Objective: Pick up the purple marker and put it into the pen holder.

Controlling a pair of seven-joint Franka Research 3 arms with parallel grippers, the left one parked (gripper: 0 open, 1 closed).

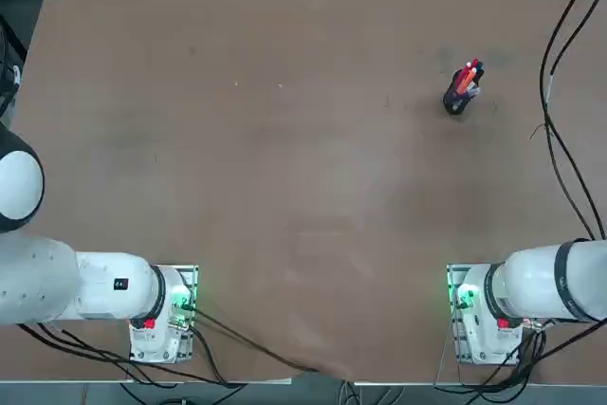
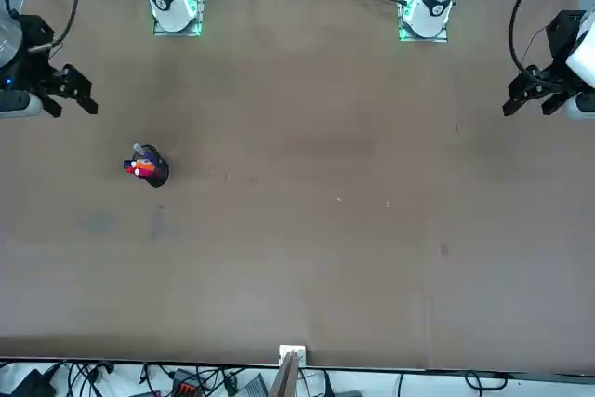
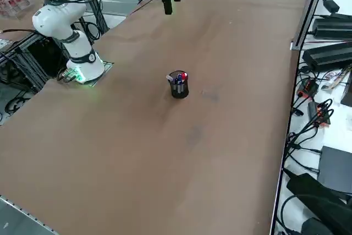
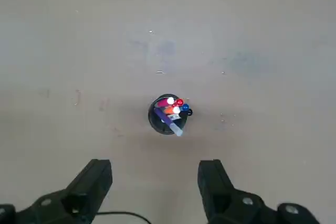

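Right end effector point(image 4: 155, 170) above table point(image 4: 262, 140); purple marker point(image 4: 165, 118) in round holder point(image 4: 153, 121).

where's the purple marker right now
The purple marker is in the black pen holder with the other pens, beneath the open right gripper, as the right wrist view shows.

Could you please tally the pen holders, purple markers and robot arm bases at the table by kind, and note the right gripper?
Pen holder: 1
Purple marker, in the holder: 1
Arm bases: 2
Total: 4
Right gripper: above the table, jaws open, clear of the holder.
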